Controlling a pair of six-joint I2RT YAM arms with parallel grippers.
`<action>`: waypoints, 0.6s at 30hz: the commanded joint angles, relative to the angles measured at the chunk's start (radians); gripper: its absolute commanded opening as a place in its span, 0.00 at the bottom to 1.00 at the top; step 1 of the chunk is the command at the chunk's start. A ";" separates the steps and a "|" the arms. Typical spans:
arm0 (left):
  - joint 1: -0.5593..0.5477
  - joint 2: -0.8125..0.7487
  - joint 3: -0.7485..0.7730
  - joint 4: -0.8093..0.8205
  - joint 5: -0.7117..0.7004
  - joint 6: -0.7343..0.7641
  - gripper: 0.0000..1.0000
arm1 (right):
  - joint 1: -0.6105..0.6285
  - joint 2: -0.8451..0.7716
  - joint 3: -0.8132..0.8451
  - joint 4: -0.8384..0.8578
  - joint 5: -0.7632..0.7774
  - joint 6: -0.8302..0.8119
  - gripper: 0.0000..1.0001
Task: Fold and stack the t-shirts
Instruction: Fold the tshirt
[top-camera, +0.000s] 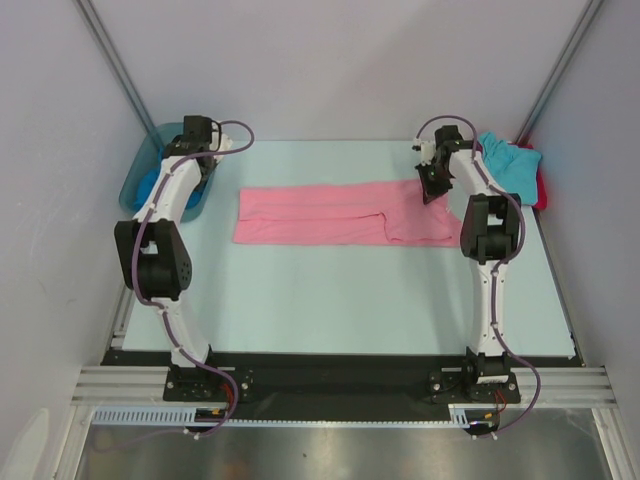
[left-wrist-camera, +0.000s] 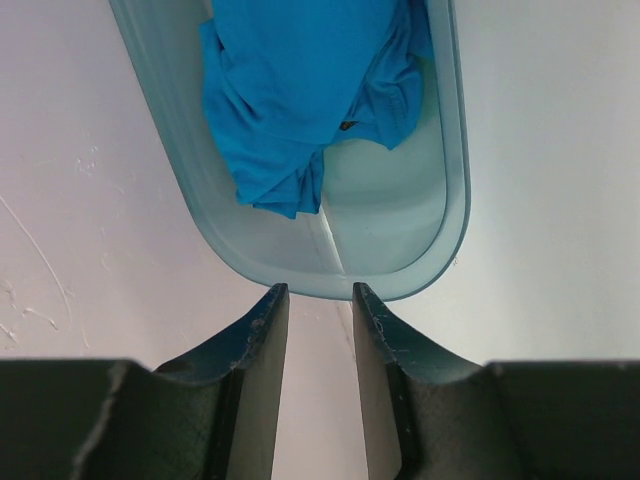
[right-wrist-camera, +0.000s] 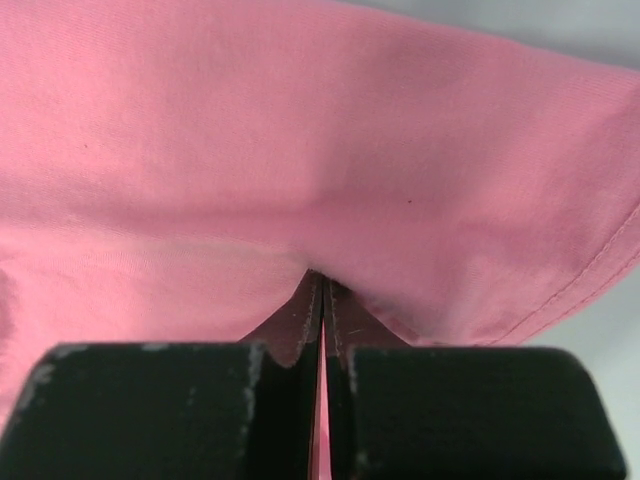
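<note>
A soft, plain pink t-shirt lies across the middle of the pale blue-green desk. It is already folded lengthwise into a long, narrow band running left to right, with a sleeve tucked in towards its right end. The right pincer sits on that right end, near the band's back edge. Seen from its own wrist, its fingers are pressed together with a ridge of pink cloth pinched between them.

The left pincer is well apart from the pink t-shirt, at the back left corner. It hangs over the near rim of a blue-green translucent plastic tub, its fingers spread and holding nothing. A crumpled royal blue t-shirt lies inside the tub. At the back right corner, a turquoise t-shirt sits bunched on top of a red t-shirt, of which only an edge shows.

The step in hand looks like the crosswise fold of the pink t-shirt, with its right end gripped. The next move calls for opening the right pincer and letting go of the cloth where it lies. With three shirts unfolded and no stack begun, the task seems to be at an early stage.
</note>
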 joint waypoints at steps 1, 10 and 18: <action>0.007 -0.075 -0.011 0.022 -0.021 0.010 0.38 | 0.006 0.002 -0.119 0.104 0.021 -0.033 0.00; 0.007 -0.059 0.009 0.023 -0.004 0.001 0.37 | 0.017 -0.133 -0.289 0.116 0.050 -0.066 0.31; 0.007 -0.039 0.035 0.023 0.021 -0.012 0.37 | 0.006 -0.266 -0.389 0.173 0.043 -0.089 0.36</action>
